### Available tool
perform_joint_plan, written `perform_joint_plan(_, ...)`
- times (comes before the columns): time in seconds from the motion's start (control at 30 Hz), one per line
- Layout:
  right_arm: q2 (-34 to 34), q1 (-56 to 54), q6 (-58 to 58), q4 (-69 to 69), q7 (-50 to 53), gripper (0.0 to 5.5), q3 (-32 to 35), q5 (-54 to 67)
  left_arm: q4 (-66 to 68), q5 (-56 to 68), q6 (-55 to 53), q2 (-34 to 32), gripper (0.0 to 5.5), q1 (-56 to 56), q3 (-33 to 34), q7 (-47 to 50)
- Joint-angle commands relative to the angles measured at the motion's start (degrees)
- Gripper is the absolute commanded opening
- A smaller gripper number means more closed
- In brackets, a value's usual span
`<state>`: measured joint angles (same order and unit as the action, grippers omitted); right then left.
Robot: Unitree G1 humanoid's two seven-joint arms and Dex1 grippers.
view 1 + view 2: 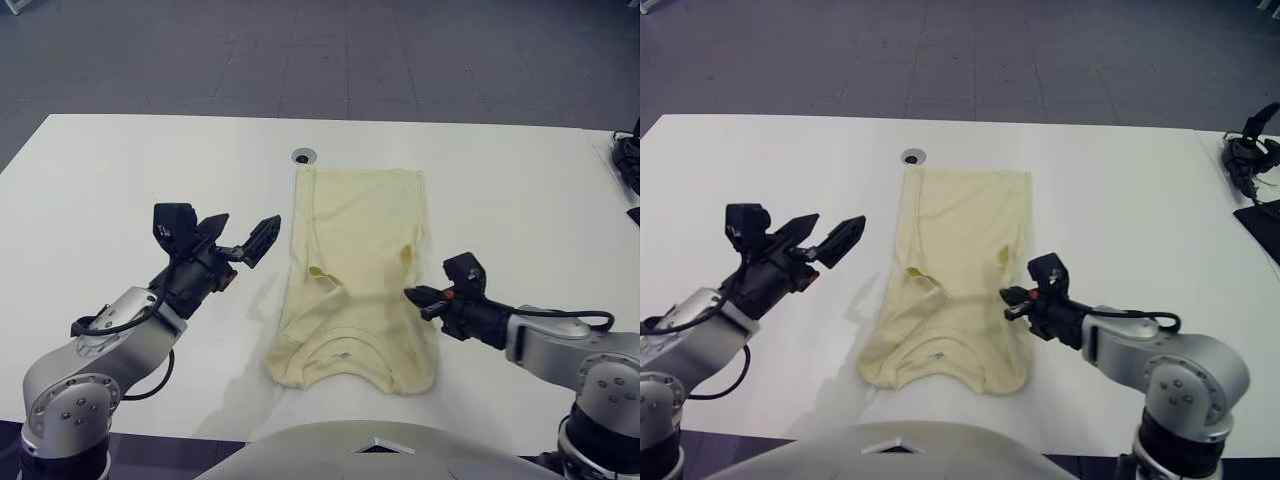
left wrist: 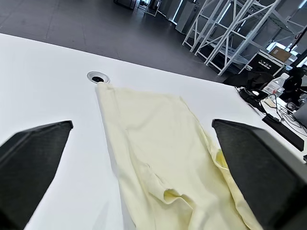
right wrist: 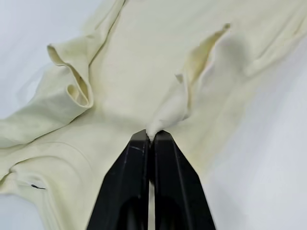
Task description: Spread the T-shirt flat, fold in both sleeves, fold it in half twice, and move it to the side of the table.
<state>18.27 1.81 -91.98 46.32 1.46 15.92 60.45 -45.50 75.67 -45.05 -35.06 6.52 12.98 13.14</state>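
Observation:
A pale yellow T-shirt lies lengthwise in the middle of the white table, collar toward me, both sleeves folded in over the body. My right gripper is over the shirt's right side, shut on a pinch of the folded-in right sleeve, which is lifted slightly. Left of the shirt my left gripper hovers above the table, open and holding nothing. In the left wrist view the shirt runs between that gripper's two dark fingers.
A round cable hole sits in the table just beyond the shirt's far hem. Dark cables and gear lie at the table's far right edge. Bare white tabletop stretches to both sides of the shirt.

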Motion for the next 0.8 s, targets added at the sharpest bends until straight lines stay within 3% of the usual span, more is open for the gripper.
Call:
perform_joint_plan(0.03, -5.9, -0.6, -0.5, -1.6, 4.8, 0.89, -0.4, 3.9, 1.3, 1.0, -1.1, -1.8, 5.40, -1.5, -0.8, -0.7)
perform_joint_plan(0.13, -4.9, -3.0, -0.5, -4.2, 6.7, 1.35, 4.7, 8.1, 1.0, 1.4, -1.2, -1.9, 5.40, -1.0, -0.9, -0.6)
perform_joint_plan(0.23, 4.8, -4.8, -0.5, -8.2, 6.2, 1.89, 10.1, 12.1, -0.1, 1.7, -0.3, -1.7, 5.40, 1.4, 0.1, 0.1)
perform_joint_plan(0.33, 13.8, -4.7, -0.5, -11.7, 4.6, 2.47, 11.3, 15.9, -1.7, 1.5, 1.0, -0.9, 5.40, 4.2, 0.9, 1.2)
perform_joint_plan(0.43, 19.9, -3.0, -0.5, -12.6, 3.1, 2.87, 9.7, 21.3, -2.9, 1.1, 2.1, -0.5, 5.40, 6.4, 1.3, 2.0)
perform_joint_plan(0.53, 24.8, -2.0, 0.4, -8.6, 0.5, 3.34, 5.6, 18.4, -3.1, 0.9, 2.6, -0.7, 5.40, 6.8, 0.8, 2.3)
perform_joint_plan(0.8, 29.2, 4.1, 4.8, -3.6, -4.8, 4.79, 1.8, 17.4, -2.1, 1.7, 2.2, -2.0, 5.40, 5.4, 0.5, 1.6)
